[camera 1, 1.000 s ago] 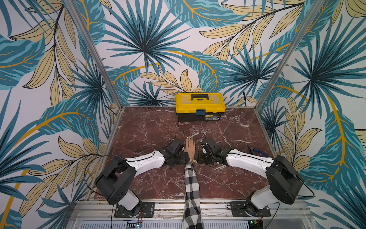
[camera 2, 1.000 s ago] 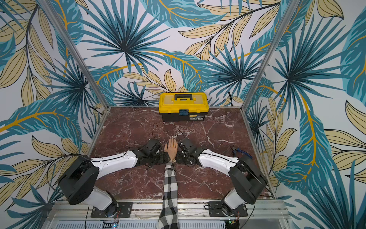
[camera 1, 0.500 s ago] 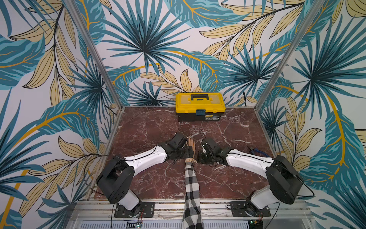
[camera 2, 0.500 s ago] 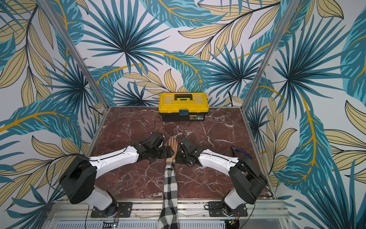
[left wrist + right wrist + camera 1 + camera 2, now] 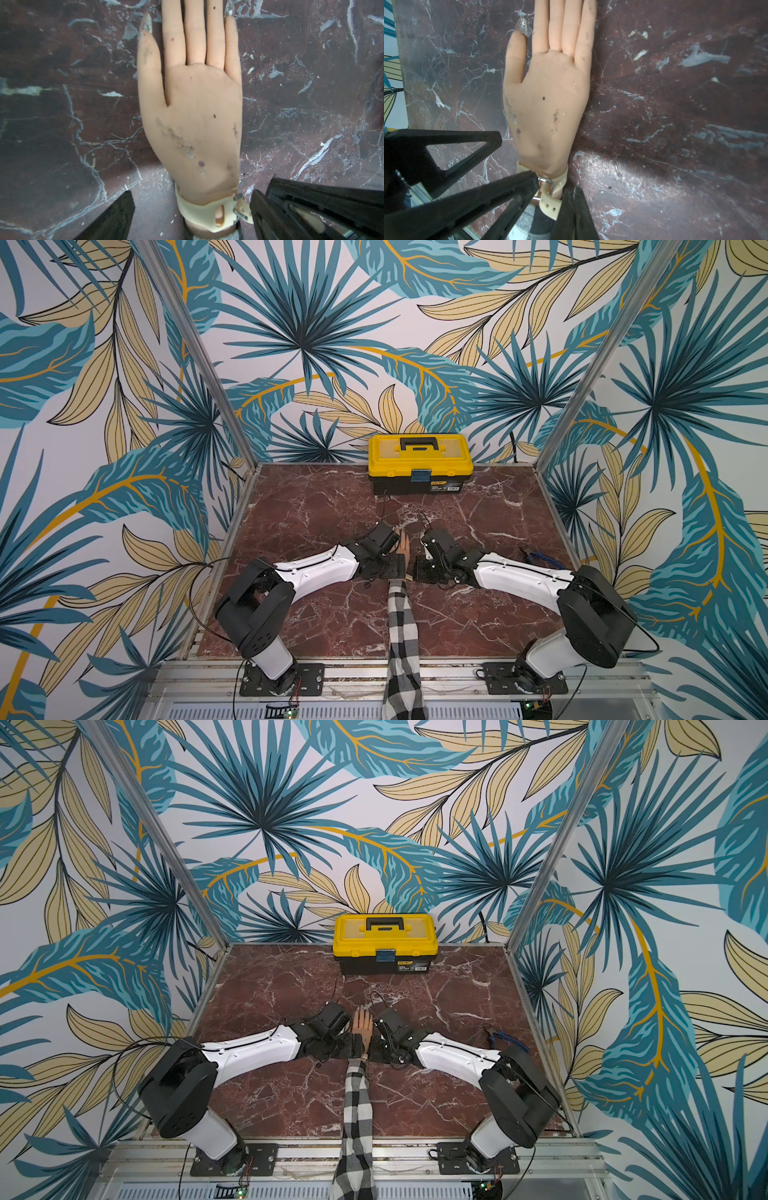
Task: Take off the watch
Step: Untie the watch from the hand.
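Note:
The watch [image 5: 207, 212] has a beige strap wrapped round the wrist of a mannequin hand [image 5: 199, 116] that lies flat on the marble table; its face is hidden. The buckle [image 5: 547, 182] and the holed free strap end [image 5: 549, 207] stick out on the little-finger side. My left gripper [image 5: 192, 197] is open and straddles the wrist, with one fingertip [image 5: 532, 178] right at the buckle. My right gripper [image 5: 572, 191] is shut, its tips resting against the strap end; whether the strap is pinched does not show. In both top views the grippers cover the watch.
A checked sleeve [image 5: 401, 626] runs from the hand [image 5: 405, 547] to the table's front edge. A yellow toolbox [image 5: 420, 462] stands at the back wall. Blue-handled pliers [image 5: 536, 558] lie by the right wall, behind the right arm.
My left gripper has moved only slightly at the wrist, staying open. The right arm and the hand have not moved.

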Robot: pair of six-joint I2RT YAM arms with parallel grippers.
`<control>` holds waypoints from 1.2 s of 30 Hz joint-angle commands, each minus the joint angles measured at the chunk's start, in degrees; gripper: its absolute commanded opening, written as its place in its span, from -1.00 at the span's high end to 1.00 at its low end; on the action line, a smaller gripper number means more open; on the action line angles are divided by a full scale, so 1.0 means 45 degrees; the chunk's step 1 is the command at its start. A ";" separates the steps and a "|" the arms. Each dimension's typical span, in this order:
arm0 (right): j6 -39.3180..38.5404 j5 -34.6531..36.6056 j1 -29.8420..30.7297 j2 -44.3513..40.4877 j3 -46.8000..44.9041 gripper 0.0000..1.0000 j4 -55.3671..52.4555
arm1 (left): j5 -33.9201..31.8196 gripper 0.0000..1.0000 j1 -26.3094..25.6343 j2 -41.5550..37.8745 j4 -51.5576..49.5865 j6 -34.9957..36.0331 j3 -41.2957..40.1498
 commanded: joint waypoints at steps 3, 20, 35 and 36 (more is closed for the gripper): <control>-0.0024 -0.0127 0.0005 0.0224 -0.0159 1.00 0.0116 | -0.0238 -0.79 -0.0100 0.0237 -0.0122 0.0297 0.0485; -0.0039 -0.0034 0.0005 0.0214 -0.0178 1.00 0.0020 | -0.0412 -0.72 -0.0222 0.0030 -0.0230 0.0323 -0.0116; -0.0075 0.0053 0.0006 0.0177 -0.0100 1.00 -0.0125 | -0.1287 -0.71 -0.0025 -0.0835 -0.0320 0.0209 -0.0728; -0.0075 0.0046 0.0005 0.0174 -0.0100 1.00 -0.0126 | -0.1278 -0.71 0.0010 -0.0896 -0.0314 0.0213 -0.0758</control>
